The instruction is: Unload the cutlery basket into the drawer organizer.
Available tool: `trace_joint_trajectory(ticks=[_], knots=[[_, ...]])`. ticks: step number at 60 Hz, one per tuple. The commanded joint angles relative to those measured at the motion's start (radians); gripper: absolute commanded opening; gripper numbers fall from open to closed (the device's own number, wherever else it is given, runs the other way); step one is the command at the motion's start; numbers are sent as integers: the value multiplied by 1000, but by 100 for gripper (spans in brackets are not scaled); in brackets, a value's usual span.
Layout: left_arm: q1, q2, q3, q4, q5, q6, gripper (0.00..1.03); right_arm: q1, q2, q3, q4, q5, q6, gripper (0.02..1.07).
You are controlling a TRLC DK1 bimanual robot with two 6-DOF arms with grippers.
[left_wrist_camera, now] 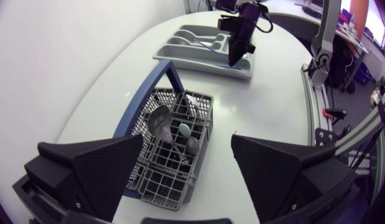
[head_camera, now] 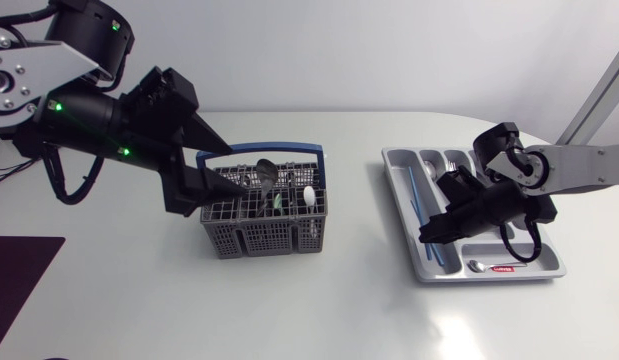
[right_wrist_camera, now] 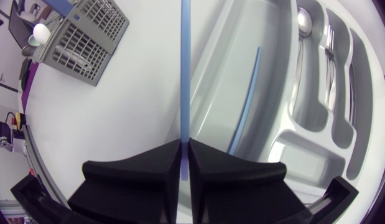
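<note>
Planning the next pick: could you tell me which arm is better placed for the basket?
Left: its open claw hangs over the basket; the right claw is shut on a blue stick at the organizer.

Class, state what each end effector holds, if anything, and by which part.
Right end effector is shut on a thin blue stick, near one end. Left end effector, open over the basket, holds nothing.

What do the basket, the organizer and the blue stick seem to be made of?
The basket looks like grey plastic: a matte moulded grid. The organizer seems light grey plastic, smooth with soft sheen. The blue stick is probably plastic, evenly matte.
</note>
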Motion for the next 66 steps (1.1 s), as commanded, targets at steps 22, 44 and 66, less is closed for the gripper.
trace_joint_trajectory(ticks=[22,44,66], knots=[[-165,-41,-166,142,-271,30,97,-23,63,33,-21,48,46,53],[-406,-62,-334,372,-661,-109,94,12,-3,27,-23,84,69,77],[-475,59,-244,330,-836,-273,82,16,-9,24,-23,82,72,77]])
